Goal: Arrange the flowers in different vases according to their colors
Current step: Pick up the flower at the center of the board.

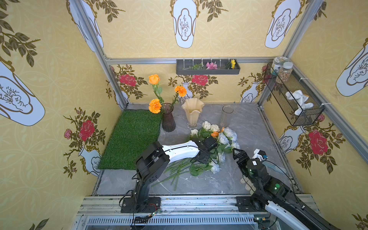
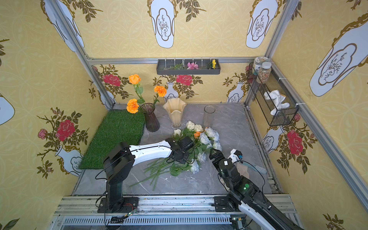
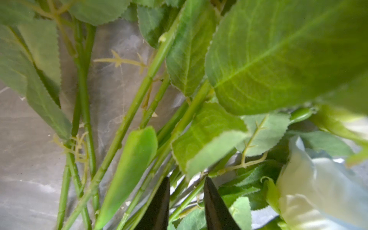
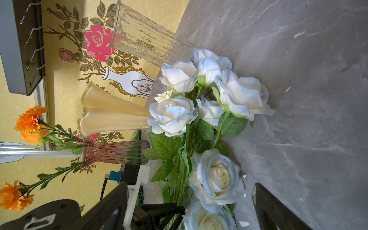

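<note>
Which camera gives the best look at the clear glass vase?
The right wrist view: the clear vase is close, its textured glass plain. Both top views show it small and faint, beyond the loose flowers. The left wrist view shows stems, leaves and white roses, but no vase.

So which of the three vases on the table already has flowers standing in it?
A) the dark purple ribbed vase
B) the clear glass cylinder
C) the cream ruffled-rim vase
A: in both top views the dark purple ribbed vase holds an orange rose and two marigolds, while the cream ruffled-rim vase and the clear glass cylinder stand empty.
</note>
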`<state>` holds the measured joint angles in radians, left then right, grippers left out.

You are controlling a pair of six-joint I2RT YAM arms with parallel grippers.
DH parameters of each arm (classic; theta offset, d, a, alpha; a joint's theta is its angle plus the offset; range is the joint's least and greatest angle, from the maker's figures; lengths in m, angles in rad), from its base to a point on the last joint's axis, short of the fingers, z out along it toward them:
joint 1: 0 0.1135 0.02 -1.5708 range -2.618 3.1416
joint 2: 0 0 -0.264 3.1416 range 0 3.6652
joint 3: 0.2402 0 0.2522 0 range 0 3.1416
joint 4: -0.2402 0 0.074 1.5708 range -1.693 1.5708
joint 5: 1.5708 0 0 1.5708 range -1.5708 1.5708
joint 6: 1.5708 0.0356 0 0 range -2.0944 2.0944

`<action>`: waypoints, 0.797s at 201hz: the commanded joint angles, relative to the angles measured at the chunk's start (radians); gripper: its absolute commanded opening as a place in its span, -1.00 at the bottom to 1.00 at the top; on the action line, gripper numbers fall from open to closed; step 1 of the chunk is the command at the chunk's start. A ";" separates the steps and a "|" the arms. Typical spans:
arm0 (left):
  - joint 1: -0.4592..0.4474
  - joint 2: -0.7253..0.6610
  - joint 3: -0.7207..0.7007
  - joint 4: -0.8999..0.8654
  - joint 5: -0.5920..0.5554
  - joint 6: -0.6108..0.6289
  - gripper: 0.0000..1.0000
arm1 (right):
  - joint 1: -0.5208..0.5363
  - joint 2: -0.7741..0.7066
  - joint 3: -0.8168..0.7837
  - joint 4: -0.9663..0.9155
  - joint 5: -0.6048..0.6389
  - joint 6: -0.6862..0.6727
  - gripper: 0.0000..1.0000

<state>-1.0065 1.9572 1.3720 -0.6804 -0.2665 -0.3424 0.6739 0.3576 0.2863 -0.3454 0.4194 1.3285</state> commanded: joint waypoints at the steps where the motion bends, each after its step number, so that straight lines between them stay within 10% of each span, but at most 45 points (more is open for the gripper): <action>1: -0.001 0.017 0.005 -0.002 -0.005 0.017 -0.36 | 0.001 0.000 -0.003 0.002 0.012 -0.005 0.95; 160: -0.011 0.032 0.035 -0.019 -0.044 0.048 -0.67 | 0.000 0.000 -0.002 0.001 0.013 -0.005 0.95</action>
<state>-1.0176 1.9766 1.4117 -0.6880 -0.2974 -0.2993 0.6739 0.3595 0.2852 -0.3454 0.4210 1.3296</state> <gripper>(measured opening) 0.165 0.973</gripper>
